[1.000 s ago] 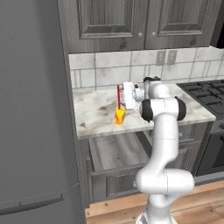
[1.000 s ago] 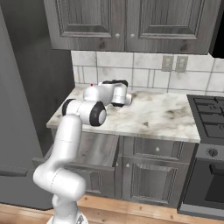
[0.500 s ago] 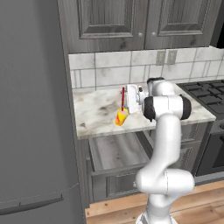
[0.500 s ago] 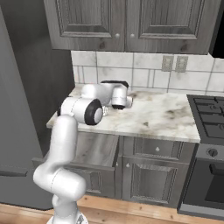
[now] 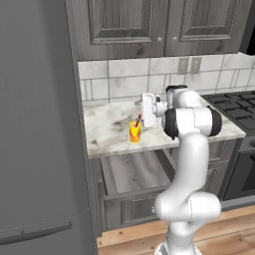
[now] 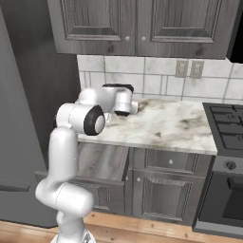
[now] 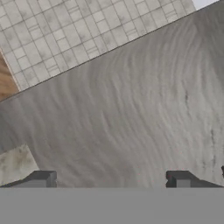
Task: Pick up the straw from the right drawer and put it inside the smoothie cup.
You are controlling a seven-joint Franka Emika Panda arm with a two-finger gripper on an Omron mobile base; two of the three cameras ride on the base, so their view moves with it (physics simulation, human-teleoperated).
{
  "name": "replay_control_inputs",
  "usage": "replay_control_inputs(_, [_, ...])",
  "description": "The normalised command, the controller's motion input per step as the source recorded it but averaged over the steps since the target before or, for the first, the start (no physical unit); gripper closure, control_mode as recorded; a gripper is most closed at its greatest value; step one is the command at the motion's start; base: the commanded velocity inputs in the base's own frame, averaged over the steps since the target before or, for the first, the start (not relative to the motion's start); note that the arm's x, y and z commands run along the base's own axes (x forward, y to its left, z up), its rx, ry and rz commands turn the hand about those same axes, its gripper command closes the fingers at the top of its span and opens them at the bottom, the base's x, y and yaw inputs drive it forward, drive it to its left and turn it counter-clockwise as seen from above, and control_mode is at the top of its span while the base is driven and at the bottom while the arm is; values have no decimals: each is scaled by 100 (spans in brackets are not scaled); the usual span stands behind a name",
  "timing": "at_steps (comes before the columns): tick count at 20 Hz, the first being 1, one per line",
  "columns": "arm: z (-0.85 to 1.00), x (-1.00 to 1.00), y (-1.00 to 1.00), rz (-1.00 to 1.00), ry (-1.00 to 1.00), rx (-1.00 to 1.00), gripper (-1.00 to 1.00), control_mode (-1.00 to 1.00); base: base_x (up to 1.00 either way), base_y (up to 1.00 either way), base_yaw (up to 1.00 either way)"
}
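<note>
**Straw seated in the cup; hand drawing clear**

We see the smoothie cup (image 5: 134,132) upright on the marble bench (image 5: 107,130), near its front edge, with the straw (image 5: 138,120) standing in it and leaning toward the hand. In the left base view the gripper (image 5: 144,105) sits just beside and above the cup, level with the top of the straw. The hand view shows both finger tips (image 7: 43,179) set wide apart with nothing between them, so we read the jaws as fully spread and empty. Below the bench the left drawer (image 5: 134,172) stands pulled out, its pale floor bare where we can see it.

We judge the placing done and the step in hand to be the withdrawal. To do it well, we would carry the hand up and away from the cup rather than across it, since the leaning straw lies close to the jaws and the cup looks light enough to tip at a brush. We would keep the jaws wide until the hand is well apart from the straw.
</note>
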Motion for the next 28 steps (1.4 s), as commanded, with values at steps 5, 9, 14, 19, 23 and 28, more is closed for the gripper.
replay_control_inputs(5, [55,7,3,-5,2,0,-100,-100,0,0,0])
replay_control_inputs(9, [50,2,0,-5,2,0,-100,-100,0,0,0])
replay_control_inputs(14, [21,-17,0,-2,0,-1,-100,-100,0,0,0])
replay_control_inputs(19, [0,-73,0,-3,-2,-4,-100,-100,0,0,0])
replay_control_inputs(23, [0,-96,0,-4,-3,-5,-100,-100,0,0,0])
replay_control_inputs(28, [10,-100,0,-5,0,-3,-100,-100,0,0,0])
